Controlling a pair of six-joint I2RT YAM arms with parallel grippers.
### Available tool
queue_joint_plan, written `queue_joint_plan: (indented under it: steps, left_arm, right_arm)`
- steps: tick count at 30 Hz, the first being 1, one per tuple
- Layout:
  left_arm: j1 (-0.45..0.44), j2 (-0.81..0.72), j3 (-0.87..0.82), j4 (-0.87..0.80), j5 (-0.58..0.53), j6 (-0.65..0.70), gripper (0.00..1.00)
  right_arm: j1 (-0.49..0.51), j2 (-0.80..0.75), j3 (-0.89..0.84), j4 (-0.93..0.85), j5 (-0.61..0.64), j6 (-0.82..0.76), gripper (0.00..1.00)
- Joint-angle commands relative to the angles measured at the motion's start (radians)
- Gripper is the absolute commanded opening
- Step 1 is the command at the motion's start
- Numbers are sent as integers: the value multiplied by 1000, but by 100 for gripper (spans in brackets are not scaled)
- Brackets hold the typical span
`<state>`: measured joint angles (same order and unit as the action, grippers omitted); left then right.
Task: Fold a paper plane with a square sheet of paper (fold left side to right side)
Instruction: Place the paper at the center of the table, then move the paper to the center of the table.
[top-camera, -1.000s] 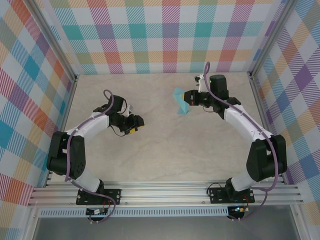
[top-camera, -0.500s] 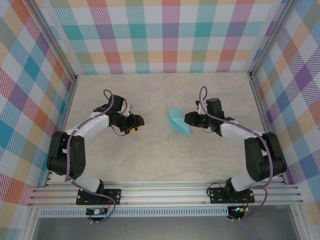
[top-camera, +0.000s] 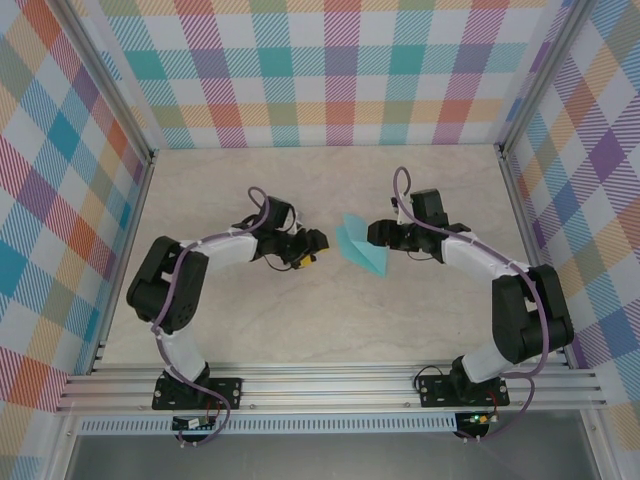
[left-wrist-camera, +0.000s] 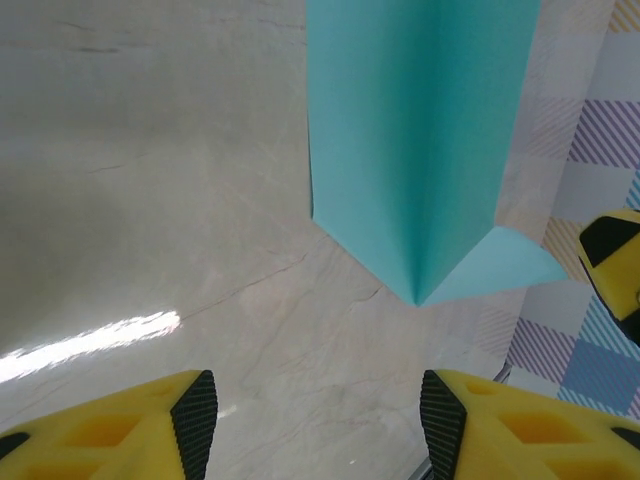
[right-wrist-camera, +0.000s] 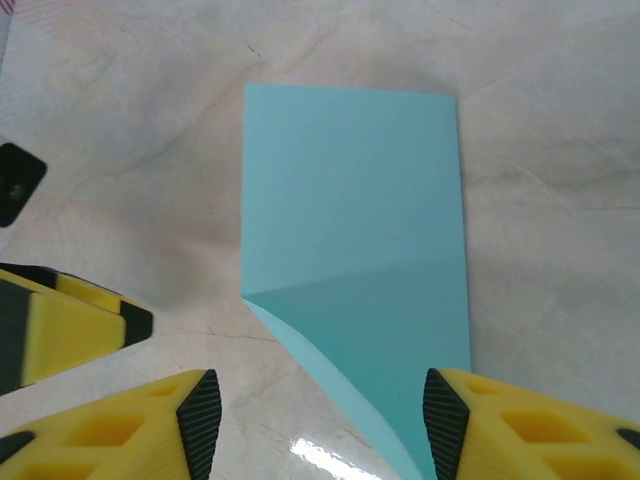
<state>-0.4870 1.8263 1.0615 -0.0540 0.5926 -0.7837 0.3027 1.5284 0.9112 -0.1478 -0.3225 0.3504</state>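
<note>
The sheet of paper (top-camera: 357, 246) is folded into a narrow turquoise shape with one pointed end and lies on the table's middle, free of both grippers. My left gripper (top-camera: 312, 252) stands open just left of it, and in the left wrist view the paper (left-wrist-camera: 420, 150) lies ahead of the open left gripper (left-wrist-camera: 318, 420), with bare table between the pads. My right gripper (top-camera: 374, 236) is open at the paper's right. In the right wrist view the pointed end of the paper (right-wrist-camera: 360, 230) reaches down beside the right-hand pad of the right gripper (right-wrist-camera: 320, 420), with neither pad pressing it.
The beige table (top-camera: 300, 320) is ringed by checked walls (top-camera: 330, 70) and metal posts. A yellow finger (right-wrist-camera: 70, 335) of the left gripper shows at the left of the right wrist view, close to the paper. The near half of the table is free.
The right gripper brought the paper from the back toward the middle, opened and let it go onto the table. The left arm swung right, up to the paper's left side.
</note>
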Motion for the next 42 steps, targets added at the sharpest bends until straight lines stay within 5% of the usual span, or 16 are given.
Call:
queue_joint_plan:
  steps: [1,12,26,33,42]
  left_arm:
    - [-42,64,80,130,-3,-93,59]
    - [-99,242,235,163,-20,-120,60]
    - [-85,259,301,-9,-98,5,17]
    - [-64,219,298,-81,-110,70,5]
    - [-21,145,279,-207,-82,168,2]
  right_arm:
    - [3,-26,24,-94,65,-24,61]
    - [0,-95,12,-156,119,-33,66]
    - [-1,-108,-11,-172,99,-39,66]
    - [-1,-87,-4,-171,61,-41,66]
    - [-1,-68,5,-155,-20,-55,66]
